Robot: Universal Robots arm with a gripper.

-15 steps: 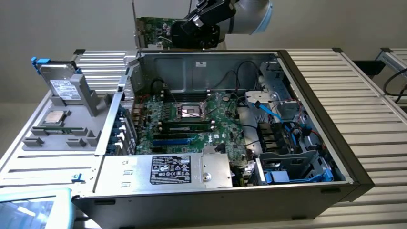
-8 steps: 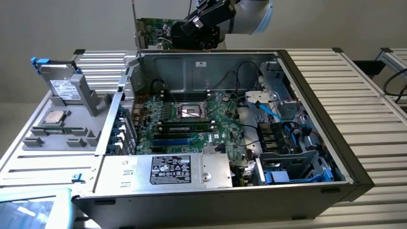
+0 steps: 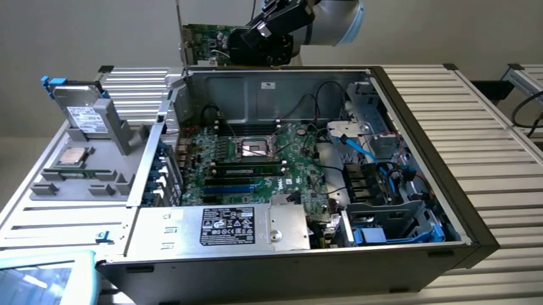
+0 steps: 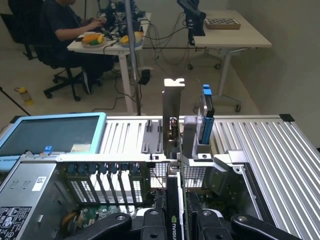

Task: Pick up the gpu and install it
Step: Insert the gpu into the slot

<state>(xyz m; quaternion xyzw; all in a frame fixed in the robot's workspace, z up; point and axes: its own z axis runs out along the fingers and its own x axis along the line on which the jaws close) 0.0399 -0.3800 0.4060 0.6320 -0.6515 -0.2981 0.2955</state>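
The gpu [image 3: 202, 39] hangs in the air above the far wall of the open computer case [image 3: 280, 82], its green circuit board facing the exterior camera. My gripper [image 3: 254, 41] is shut on it. In the wrist view the gpu [image 4: 172, 125] is seen edge-on. Its silver end bracket stands upright over the case's rear slot wall, and its black cooler sits between my black fingers [image 4: 152, 225]. The gripper [image 4: 176, 222] clamps the card from both sides.
The motherboard [image 3: 246, 159] lies inside the case, with memory sticks, cables and a power supply [image 3: 225, 229] around it. A grey drive with a white label [image 3: 85, 117] stands in a holder at the exterior view's left. A person [image 4: 65, 25] sits at a desk beyond the slatted table [image 4: 260, 150].
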